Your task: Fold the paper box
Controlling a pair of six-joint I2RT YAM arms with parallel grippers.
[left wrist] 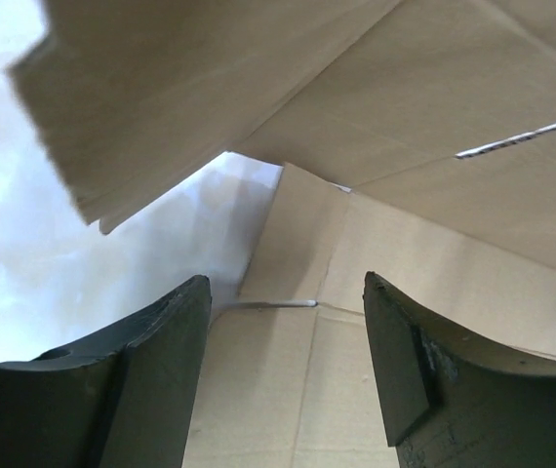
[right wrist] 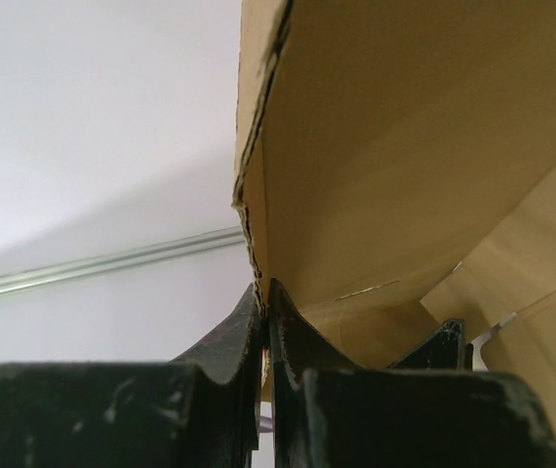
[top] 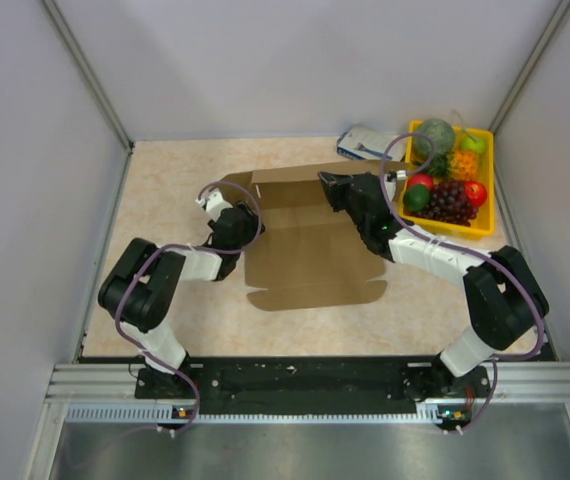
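Observation:
The paper box (top: 310,245) is a large plain brown cardboard blank lying on the table, its far panel lifted. My right gripper (top: 331,186) is shut on the edge of that lifted flap; in the right wrist view the fingers (right wrist: 244,327) pinch the ragged cardboard edge (right wrist: 254,210). My left gripper (top: 227,222) is open at the box's left side. In the left wrist view its fingers (left wrist: 176,341) stand apart over a flat panel and crease (left wrist: 288,370), with a raised flap (left wrist: 258,88) above them.
A yellow fruit tray (top: 481,228) with grapes, apples and other fruit stands at the back right. A small blue-and-white carton (top: 363,143) lies just left of it. Enclosure walls surround the table on three sides.

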